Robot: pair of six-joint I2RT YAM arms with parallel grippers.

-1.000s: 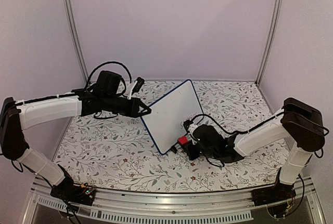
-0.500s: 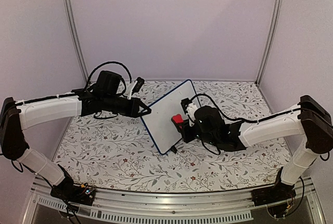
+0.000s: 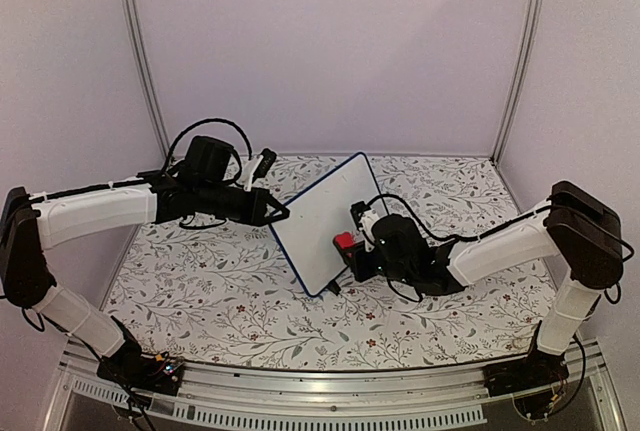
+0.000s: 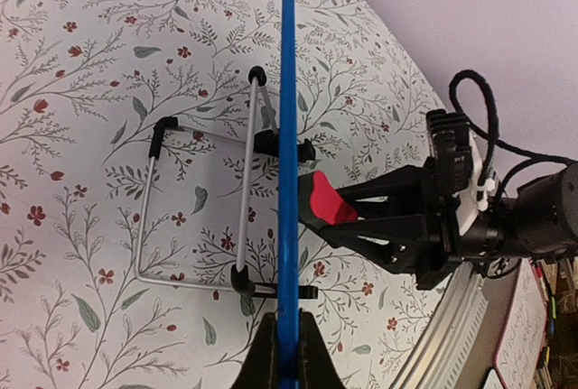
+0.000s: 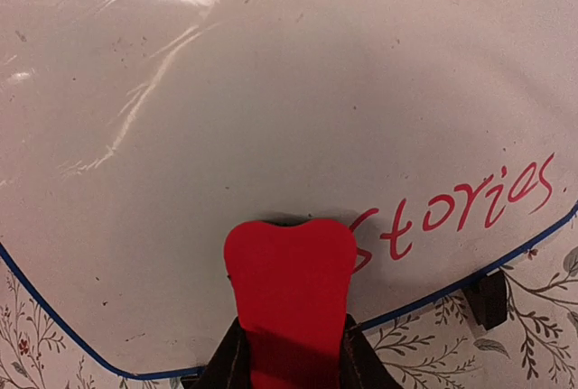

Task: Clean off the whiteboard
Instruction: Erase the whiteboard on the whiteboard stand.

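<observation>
The whiteboard stands tilted at the table's middle, and its blue rim shows edge-on in the left wrist view. My left gripper is shut on the board's left edge. My right gripper is shut on a red eraser, which presses against the board's face. In the right wrist view the eraser sits low on the white surface, just left of the red handwriting "stories". The rest of the face bears only faint smears.
A wire stand with black clip feet props the board from behind. The floral tablecloth covers the table. Metal posts and pale walls enclose the back and sides. An aluminium rail runs along the near edge.
My right gripper carried the eraser from the board's lower edge up across its face, then back down a little. The left gripper and the board stayed put.
</observation>
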